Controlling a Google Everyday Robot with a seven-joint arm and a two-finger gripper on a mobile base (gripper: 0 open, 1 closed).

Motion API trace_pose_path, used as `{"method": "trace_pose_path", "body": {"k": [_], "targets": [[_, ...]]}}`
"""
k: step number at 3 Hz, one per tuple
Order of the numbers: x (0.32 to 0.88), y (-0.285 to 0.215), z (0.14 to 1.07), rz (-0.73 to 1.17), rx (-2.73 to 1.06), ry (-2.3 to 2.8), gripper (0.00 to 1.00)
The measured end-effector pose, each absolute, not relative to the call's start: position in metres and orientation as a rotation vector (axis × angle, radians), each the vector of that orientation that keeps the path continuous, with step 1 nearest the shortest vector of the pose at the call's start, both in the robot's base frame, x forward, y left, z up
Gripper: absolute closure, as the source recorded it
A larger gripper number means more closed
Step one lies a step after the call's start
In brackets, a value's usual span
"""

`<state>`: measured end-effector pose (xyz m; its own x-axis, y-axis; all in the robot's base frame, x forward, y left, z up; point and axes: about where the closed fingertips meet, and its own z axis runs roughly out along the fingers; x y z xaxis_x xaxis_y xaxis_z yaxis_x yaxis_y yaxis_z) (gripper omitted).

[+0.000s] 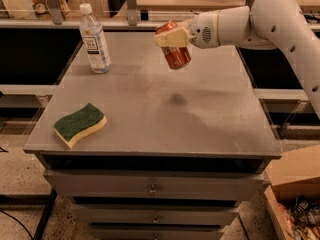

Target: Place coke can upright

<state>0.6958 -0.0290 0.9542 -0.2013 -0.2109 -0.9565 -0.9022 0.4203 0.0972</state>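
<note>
The coke can [175,54] is a small red can held in the air above the far middle of the grey table [150,109]. It is tilted, its top leaning to the left. My gripper [169,36] reaches in from the right on a white arm and is shut on the can's upper part. The can's shadow falls on the table below it, so the can hangs well above the surface.
A clear water bottle [94,39] with a white cap stands at the far left of the table. A green and yellow sponge [80,124] lies near the front left. A cardboard box [295,194] sits on the floor at the right. Drawers are below the tabletop.
</note>
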Motion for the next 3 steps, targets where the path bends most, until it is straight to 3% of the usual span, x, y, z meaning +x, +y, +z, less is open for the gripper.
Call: {"method": "trace_pose_path", "body": {"k": [3], "targets": [[0.694,-0.06,0.95,0.908,-1.046,1.514,1.0]]}}
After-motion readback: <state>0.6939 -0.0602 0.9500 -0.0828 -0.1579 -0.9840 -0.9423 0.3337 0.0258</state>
